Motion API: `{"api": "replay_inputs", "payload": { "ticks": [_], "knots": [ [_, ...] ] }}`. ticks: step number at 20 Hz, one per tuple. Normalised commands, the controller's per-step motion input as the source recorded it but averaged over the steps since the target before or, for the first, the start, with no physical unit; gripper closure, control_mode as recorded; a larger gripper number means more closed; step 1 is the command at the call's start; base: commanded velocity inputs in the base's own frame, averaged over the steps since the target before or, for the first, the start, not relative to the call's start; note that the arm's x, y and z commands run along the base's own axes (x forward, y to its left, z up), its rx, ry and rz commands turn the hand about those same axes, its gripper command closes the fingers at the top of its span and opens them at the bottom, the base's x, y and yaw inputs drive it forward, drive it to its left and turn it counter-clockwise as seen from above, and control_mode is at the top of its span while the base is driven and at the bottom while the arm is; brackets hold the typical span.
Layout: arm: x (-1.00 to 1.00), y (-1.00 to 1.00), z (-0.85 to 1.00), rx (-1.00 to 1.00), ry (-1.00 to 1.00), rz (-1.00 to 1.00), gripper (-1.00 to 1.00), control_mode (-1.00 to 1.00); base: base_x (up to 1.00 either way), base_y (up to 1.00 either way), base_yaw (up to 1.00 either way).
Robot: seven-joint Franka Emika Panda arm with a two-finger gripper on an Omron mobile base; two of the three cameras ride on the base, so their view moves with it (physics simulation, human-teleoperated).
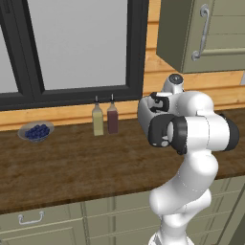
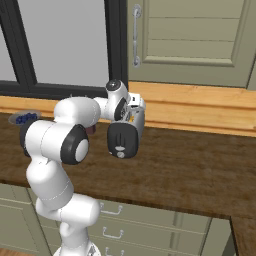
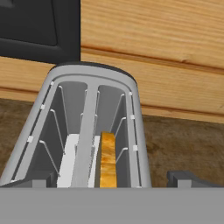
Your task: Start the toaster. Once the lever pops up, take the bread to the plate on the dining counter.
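Observation:
In the hand view I look down into the light-grey toaster (image 3: 94, 73), which stands on the wooden counter against the wood-panelled wall. The bread (image 3: 107, 159), a golden-tan slice seen edge-on, stands in the right-hand slot. My gripper (image 3: 109, 182) hovers just above the toaster's near end, open, its two fingertips (image 3: 187, 178) spread less wide than the toaster body with nothing between them. In the base views my hand (image 1: 154, 103) reaches toward the wall and the toaster shows beside my arm. The plate and the dining counter are out of view.
On the wooden counter (image 1: 72, 167), left of my arm, stand two bottles (image 1: 97, 119) (image 1: 112, 118) and a grey bowl of blueberries (image 1: 36, 131). A dark-framed window (image 1: 76, 48) and a wall cabinet (image 1: 206, 33) hang above. Drawers with handles (image 2: 112, 209) run below.

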Motion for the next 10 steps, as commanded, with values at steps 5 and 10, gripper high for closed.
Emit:
{"api": "replay_inputs", "payload": {
  "ticks": [5, 10],
  "knots": [
    [0.0, 0.0, 0.0, 0.0, 0.0, 0.0, -1.0, -1.0, 0.0, 0.0, 0.0],
    [0.0, 0.0, 0.0, 0.0, 0.0, 0.0, -1.0, -1.0, 0.0, 0.0, 0.0]
  ]
}}
